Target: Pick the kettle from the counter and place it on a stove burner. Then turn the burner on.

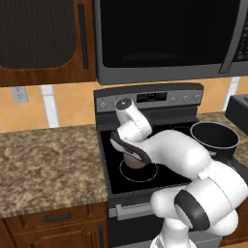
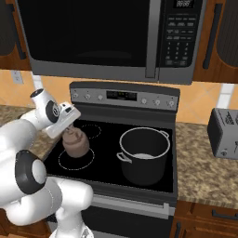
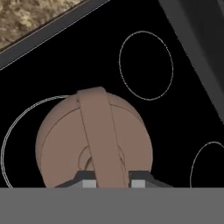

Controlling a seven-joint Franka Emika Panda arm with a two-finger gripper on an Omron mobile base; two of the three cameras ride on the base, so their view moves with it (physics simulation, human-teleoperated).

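Note:
The brownish-mauve kettle (image 2: 76, 143) is over the large front-left stove burner (image 2: 63, 163) of the black cooktop, inside its white circle; whether it rests on the glass or hangs just above it I cannot tell. My gripper (image 3: 113, 180) comes down from above, its fingertips (image 3: 89, 181) pressed on either side of the arched handle (image 3: 98, 131). In the right base view the gripper (image 2: 69, 130) sits right on top of the kettle. From the left base camera the kettle (image 1: 136, 162) peeks out under my forearm, above the burner (image 1: 140, 175). The granite counter (image 1: 48, 160) lies left of the stove.
A big black pot (image 2: 143, 158) stands on the right-hand burner, close to the kettle. The smaller rear-left circle (image 3: 146, 65) is bare. The stove's back panel (image 2: 123, 96) carries knobs and a display. A microwave (image 2: 107, 37) hangs overhead. A toaster (image 2: 225, 132) sits on the right counter.

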